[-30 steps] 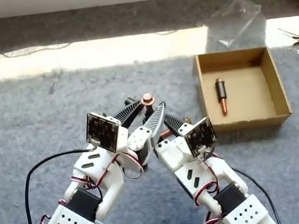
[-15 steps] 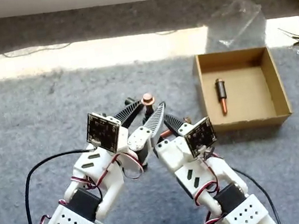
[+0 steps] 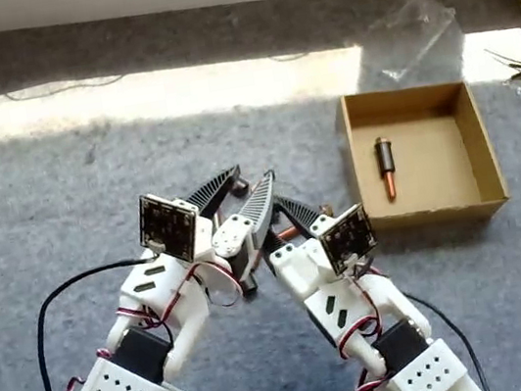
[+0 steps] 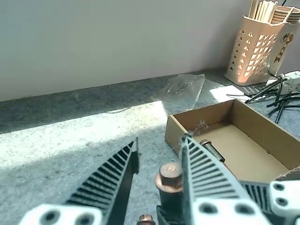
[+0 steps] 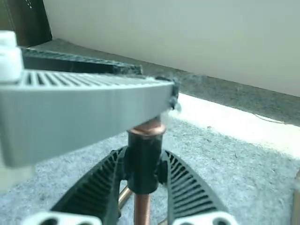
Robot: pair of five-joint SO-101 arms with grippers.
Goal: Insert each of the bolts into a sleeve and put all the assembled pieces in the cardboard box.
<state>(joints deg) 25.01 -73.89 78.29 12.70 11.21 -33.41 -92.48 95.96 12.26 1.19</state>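
bolt (image 5: 146, 127) seated in a black sleeve (image 5: 140, 168), held upright over the grey carpet (image 3: 61, 187) between the two arms.

the right wrist view gives the grip itself: the right gripper (image 5: 142, 159) has both fingers clamped on the sleeve, with the copper head just above it and the copper shank coming out below. one grey finger of the other arm crosses right over the head.

the left wrist view gives the same piece from the far side. the head stands between the spread fingers of the left gripper (image 4: 160, 140), which is open and holds nothing. the head sits just beside one finger, and whether they touch cannot be told.

the high view gives the layout. both grippers meet near the middle of the carpet, and the left one's fingers overlap the held piece. the cardboard box (image 3: 433, 217) sits well apart on the right arm's side, with one assembled piece (image 3: 387, 167) lying flat on its floor. a crumpled clear plastic bag (image 3: 408, 33) lies beyond the box. the left wrist view adds a perforated holder (image 4: 255, 47) of sticks farther back.
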